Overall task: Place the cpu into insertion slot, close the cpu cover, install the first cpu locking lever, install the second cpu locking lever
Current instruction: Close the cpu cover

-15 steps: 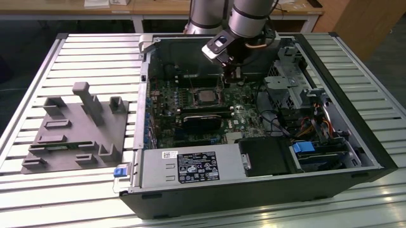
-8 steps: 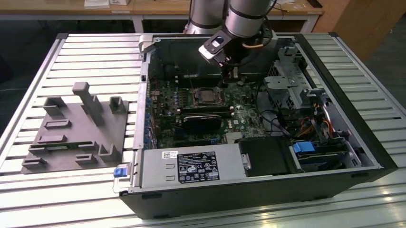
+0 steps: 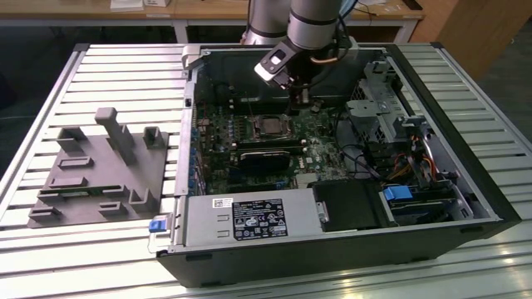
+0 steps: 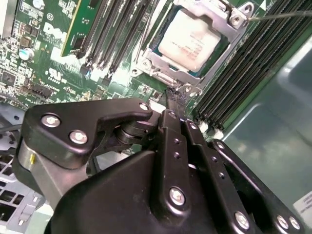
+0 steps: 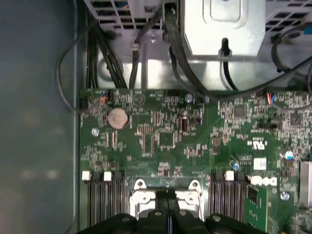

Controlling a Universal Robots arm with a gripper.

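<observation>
My gripper (image 4: 173, 97) hangs low over the green motherboard (image 5: 165, 141) inside the open computer case (image 3: 465, 187), toward the case's far side in the exterior view. My two black fingers are drawn together with no gap I can see and nothing visible between them. Their tip sits just beside the near edge of the cpu cover (image 4: 163, 70), though I cannot tell whether it touches. The cpu (image 4: 192, 36) lies flat in the insertion slot (image 3: 268, 126), its pale metal top showing through the window of the silvery cover, which looks folded down over it. A thin wire locking lever (image 4: 278, 15) runs from one corner of the frame out across the long black memory slots (image 4: 243, 63); I cannot tell if it is latched. I judge the chip light, stiff and delicate underneath, so it is best touched at its rim only. The cover looks like thin springy sheet metal to press at its edge tab, and the lever a slick, springy rod best caught near its free end
</observation>
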